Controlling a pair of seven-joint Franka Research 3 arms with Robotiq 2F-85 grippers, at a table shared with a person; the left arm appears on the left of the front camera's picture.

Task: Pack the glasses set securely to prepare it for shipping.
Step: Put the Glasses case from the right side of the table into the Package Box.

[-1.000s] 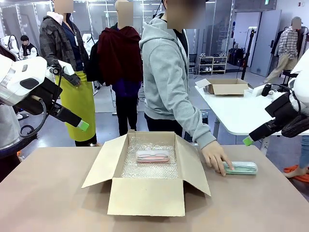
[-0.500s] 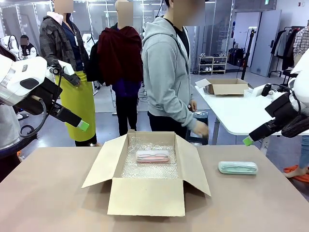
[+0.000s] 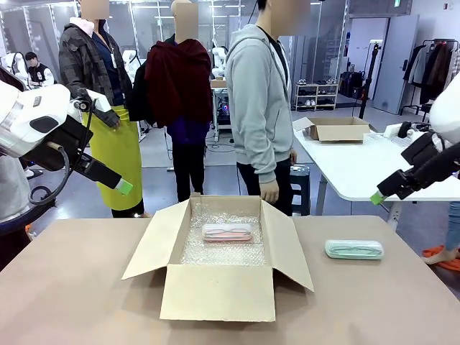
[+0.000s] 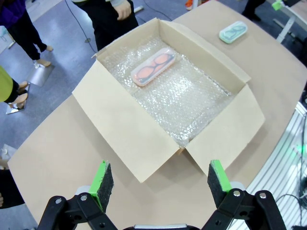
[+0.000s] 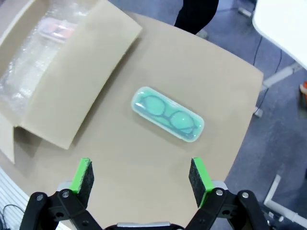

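A pale pink glasses case (image 3: 227,231) (image 4: 153,66) lies on the bubble wrap at the far side of the open cardboard box (image 3: 215,291). A mint green glasses case (image 3: 353,249) (image 5: 167,114) (image 4: 233,32) rests flat on the table to the right of the box. My left gripper (image 4: 157,178) hangs open, high over the table's left side, with nothing between its fingers. My right gripper (image 5: 140,176) is open too, high above the green case and empty. In the front view a green fingertip (image 3: 125,187) of the left arm and a green fingertip (image 3: 378,198) of the right arm show.
A person in a grey hoodie (image 3: 260,108) stands at the far edge behind the box, one hand (image 3: 269,191) hanging down. The box flaps (image 3: 147,241) spread outward. A white table (image 3: 352,162) with another cardboard box stands at the back right.
The person let go of the green case, drew the hand back and stood upright. My right arm shifted slightly to the right. The left arm stayed still.
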